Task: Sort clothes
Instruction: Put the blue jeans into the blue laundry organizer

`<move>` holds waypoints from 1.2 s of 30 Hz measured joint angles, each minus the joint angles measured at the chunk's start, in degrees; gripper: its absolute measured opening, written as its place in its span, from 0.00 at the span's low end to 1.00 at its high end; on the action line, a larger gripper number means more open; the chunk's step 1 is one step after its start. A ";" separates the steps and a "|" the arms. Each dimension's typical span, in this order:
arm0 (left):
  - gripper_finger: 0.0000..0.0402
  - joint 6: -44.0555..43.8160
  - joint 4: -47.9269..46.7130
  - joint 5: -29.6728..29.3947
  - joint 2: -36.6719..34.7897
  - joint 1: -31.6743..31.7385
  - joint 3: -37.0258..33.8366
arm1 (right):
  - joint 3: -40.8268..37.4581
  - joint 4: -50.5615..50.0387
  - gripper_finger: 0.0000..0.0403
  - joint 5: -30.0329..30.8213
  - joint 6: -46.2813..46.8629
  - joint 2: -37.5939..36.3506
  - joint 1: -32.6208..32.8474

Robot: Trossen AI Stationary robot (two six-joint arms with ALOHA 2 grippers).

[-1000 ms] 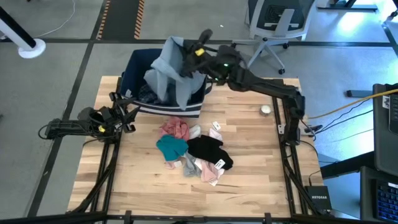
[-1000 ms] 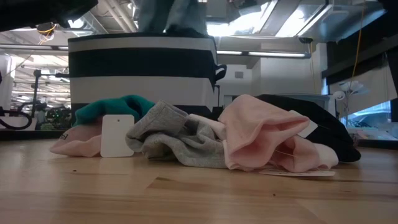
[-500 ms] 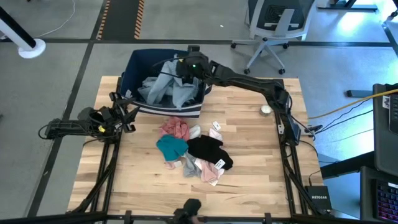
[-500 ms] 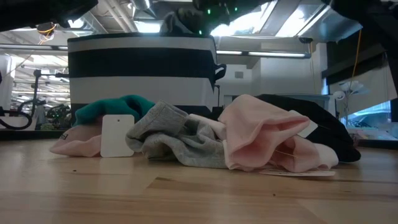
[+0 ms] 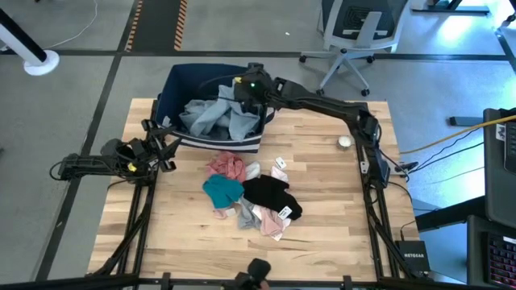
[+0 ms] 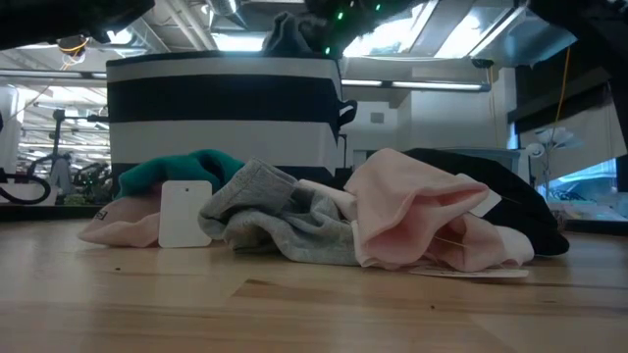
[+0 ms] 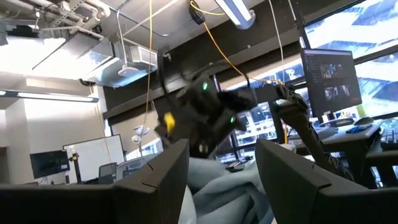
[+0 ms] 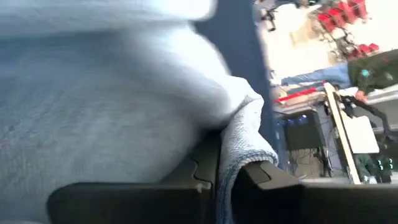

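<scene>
The high view looks straight down from above, taking in the whole worktop (image 5: 322, 234), both arms and the floor around. The low view sits at worktop height, close to the pile of clothes (image 6: 324, 221), facing level toward the striped bin (image 6: 224, 113) and the room behind; both views share pile and bin. The left wrist view looks forward between its own fingers (image 7: 155, 180) toward the right arm (image 7: 205, 115). The right wrist view is pressed very close against pale blue fabric (image 8: 106, 106).
</scene>
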 joint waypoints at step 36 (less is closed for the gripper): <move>0.45 -1.52 -0.35 -0.01 -0.01 0.00 0.00 | -0.11 -1.42 0.52 19.82 -11.01 -8.76 1.47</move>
